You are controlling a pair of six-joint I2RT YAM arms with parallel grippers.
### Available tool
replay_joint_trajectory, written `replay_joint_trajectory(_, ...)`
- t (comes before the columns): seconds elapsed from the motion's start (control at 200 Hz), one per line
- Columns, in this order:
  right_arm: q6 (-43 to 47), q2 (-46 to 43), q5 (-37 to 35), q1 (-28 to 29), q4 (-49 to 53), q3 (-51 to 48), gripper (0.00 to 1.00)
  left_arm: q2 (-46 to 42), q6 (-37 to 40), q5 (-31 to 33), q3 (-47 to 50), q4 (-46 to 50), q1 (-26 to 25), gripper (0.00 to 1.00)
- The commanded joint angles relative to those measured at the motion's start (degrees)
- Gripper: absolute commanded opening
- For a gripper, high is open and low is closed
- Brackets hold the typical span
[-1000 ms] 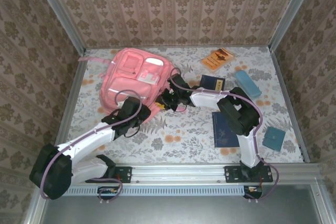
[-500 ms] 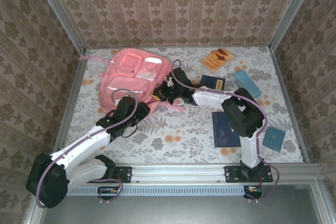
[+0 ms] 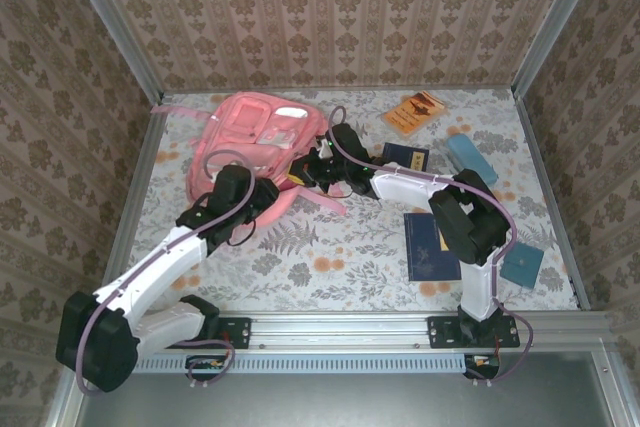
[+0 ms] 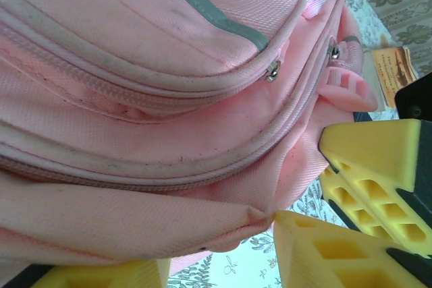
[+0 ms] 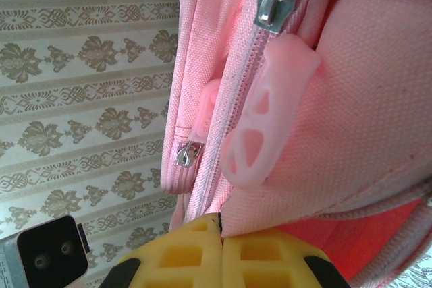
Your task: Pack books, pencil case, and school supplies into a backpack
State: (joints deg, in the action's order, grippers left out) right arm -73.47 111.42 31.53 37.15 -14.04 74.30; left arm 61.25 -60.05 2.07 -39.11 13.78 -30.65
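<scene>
At the table's far left, a soft pink backpack point(image 3: 255, 132) (grubby zips, rubbery pink pulls). Between the left gripper's point(image 4: 223, 242) half-parted yellow jaws, a fold of its fabric; against its zip seam, the right gripper point(image 5: 221, 235), pinched fully closed.

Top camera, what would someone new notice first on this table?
The big pink backpack at the far left of the table, with both arms reaching to its near edge. The right gripper is shut beside a zip, and the left gripper straddles the fabric. Books and a blue pencil case lie loose on the right.
</scene>
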Motion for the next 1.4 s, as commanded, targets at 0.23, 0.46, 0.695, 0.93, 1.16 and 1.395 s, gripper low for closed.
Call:
replay_joint_trajectory(0.23,1.5,-3.2,3.9,0.5,-4.9,0.5,0.0,2.8,3.8,-0.7,-3.5,1.4,0.5,0.29)
replay_joint_trajectory(0.46,1.6,-3.1,3.6,0.7,-4.2,0.5,0.0,4.2,4.4,-2.2,-3.5,0.8,0.5,0.16)
replay_joint_trajectory(0.695,2.1,-2.9,1.8,0.4,-1.7,1.3,0.0,2.8,4.1,-1.6,-1.7,2.2,0.5,0.06)
replay_joint_trajectory(0.93,0.9,-2.7,-1.2,-1.6,0.8,1.8,0.0,-0.8,3.5,-0.9,1.9,2.9,0.5,0.01)
replay_joint_trajectory(1.16,-1.8,-3.0,-3.4,-3.4,1.3,0.4,0.0,-4.2,3.9,-2.3,4.7,0.7,0.5,0.0)
replay_joint_trajectory(1.395,-4.1,-2.8,-4.8,-5.3,2.7,0.6,0.0,-5.9,7.0,-4.4,6.1,-1.8,0.5,0.0)
